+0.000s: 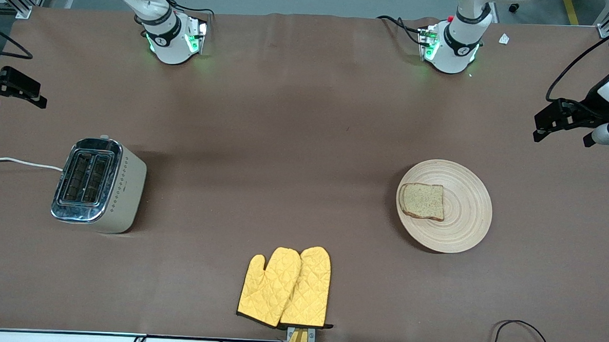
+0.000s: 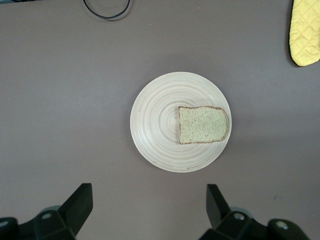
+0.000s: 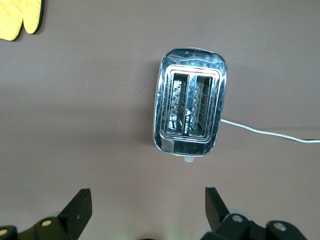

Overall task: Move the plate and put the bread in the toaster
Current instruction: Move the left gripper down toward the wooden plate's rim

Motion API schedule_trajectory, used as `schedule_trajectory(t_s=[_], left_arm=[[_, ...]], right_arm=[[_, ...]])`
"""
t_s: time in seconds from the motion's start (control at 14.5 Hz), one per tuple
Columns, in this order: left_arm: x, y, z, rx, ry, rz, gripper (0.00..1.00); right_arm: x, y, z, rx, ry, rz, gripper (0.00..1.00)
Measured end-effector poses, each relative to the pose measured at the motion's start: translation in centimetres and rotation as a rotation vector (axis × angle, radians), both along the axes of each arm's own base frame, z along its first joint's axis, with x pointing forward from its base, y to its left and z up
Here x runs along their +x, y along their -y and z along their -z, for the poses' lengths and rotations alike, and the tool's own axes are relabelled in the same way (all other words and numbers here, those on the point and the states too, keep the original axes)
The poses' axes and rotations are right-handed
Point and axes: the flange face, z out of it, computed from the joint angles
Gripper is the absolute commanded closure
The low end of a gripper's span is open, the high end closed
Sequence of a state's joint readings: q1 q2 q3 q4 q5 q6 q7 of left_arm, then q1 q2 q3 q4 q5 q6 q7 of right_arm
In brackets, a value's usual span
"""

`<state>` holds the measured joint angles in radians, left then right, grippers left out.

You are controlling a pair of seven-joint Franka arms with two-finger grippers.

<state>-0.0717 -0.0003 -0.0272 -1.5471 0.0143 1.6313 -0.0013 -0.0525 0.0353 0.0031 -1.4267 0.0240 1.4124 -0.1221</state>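
Observation:
The bread [image 1: 423,201] lies flat on the plate [image 1: 461,219], which sits on the brown table toward the left arm's end. The toaster [image 1: 98,185] stands toward the right arm's end, both slots empty and facing up. My left gripper [image 1: 563,137] hangs open and empty over the table's edge at the left arm's end, apart from the plate. Its wrist view looks down on the plate [image 2: 155,125] and bread [image 2: 202,125] between its open fingers [image 2: 80,205]. My right gripper [image 1: 17,102] hangs open and empty over the right arm's end. Its wrist view shows the toaster [image 3: 190,115].
A pair of yellow oven mitts [image 1: 286,288] lies near the table's front edge, midway between toaster and plate. The toaster's white cord [image 1: 17,162] runs off the table at the right arm's end. A black cable loop [image 1: 521,334] lies on the front edge nearer the camera than the plate.

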Motion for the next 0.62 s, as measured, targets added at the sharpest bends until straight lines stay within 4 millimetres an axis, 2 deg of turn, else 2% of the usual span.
schedule_trajectory(t_s=[0.21,0.34,0.41,0.62], left_arm=[[0.6,-0.6,1.1,0.003,-0.022,0.002,0.00],[1.2,-2.5,2.7,-0.003,-0.061,0.030,0.00],[1.6,-4.0,3.8,-0.025,-0.085,0.047,0.00],[3.1,-10.5,8.0,-0.125,-0.143,0.109,0.00]], right_arm=[[-1.3,-0.7,-0.8,-0.001,0.014,-0.011,0.00],[-1.7,-0.7,-1.2,-0.001,0.020,-0.003,0.00],[-1.8,-0.7,-1.4,-0.002,0.024,0.006,0.00],[-2.1,-0.5,-2.4,-0.003,0.041,0.026,0.00]])
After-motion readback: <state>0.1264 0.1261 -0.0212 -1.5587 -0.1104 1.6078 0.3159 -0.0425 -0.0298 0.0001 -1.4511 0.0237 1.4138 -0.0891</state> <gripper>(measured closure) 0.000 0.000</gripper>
